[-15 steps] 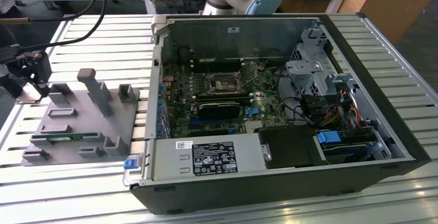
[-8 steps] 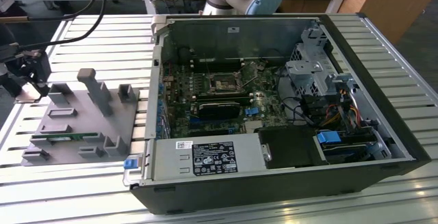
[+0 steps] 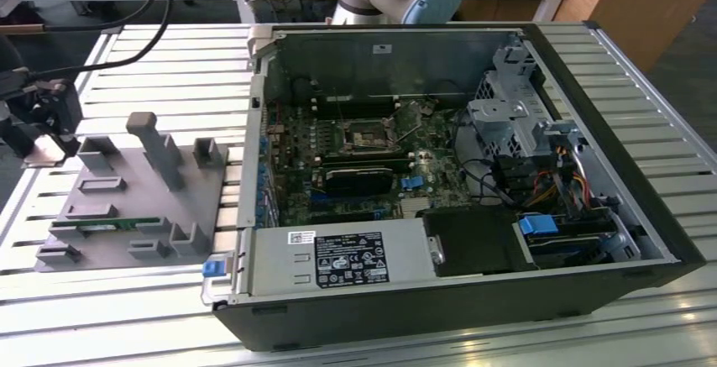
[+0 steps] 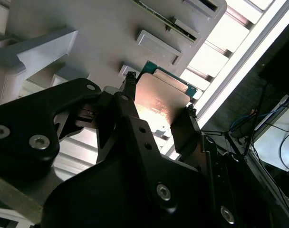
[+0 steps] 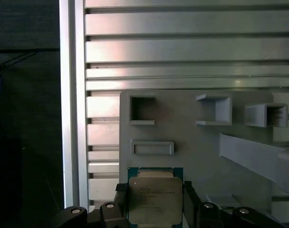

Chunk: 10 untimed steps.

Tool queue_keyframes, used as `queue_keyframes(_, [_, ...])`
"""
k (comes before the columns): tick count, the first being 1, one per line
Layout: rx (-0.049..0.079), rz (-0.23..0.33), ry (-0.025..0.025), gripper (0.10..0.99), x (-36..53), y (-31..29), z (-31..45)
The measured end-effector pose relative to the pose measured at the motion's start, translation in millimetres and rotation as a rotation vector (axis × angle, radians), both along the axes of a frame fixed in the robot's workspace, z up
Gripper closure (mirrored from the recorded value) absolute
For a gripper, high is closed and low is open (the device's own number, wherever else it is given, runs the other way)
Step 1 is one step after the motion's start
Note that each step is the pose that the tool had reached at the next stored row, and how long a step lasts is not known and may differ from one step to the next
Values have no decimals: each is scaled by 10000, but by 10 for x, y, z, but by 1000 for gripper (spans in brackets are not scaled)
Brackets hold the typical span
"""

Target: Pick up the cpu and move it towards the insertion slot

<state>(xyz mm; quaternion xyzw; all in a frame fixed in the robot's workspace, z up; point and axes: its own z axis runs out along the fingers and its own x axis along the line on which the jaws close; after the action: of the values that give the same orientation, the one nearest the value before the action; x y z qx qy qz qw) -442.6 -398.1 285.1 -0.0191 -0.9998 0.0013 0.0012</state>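
The cpu (image 5: 155, 199) is a flat square chip with a silvery top and a green rim. My gripper (image 5: 155, 203) is shut on it, one black finger on each side edge, and holds it over the edge of the grey holder plate (image 5: 192, 137). The second wrist view has the cpu (image 4: 161, 102) between the same fingers (image 4: 128, 95). In the exterior view the gripper (image 3: 43, 136) with the cpu (image 3: 45, 150) hangs at the far left. The insertion slot (image 3: 370, 136), a silver-framed socket, lies well to the right on the board inside the open computer case (image 3: 627, 157).
The grey holder plate (image 3: 134, 191) carries upright posts and pockets, with a green memory strip (image 3: 112, 226) lying on it. The case's left wall stands between holder and board. Cables and drive cages (image 3: 526, 132) crowd the case's right side.
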Motion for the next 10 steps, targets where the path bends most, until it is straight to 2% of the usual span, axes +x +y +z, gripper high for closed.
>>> queue_keyframes(10, [0,1,-1,545,0,0,40])
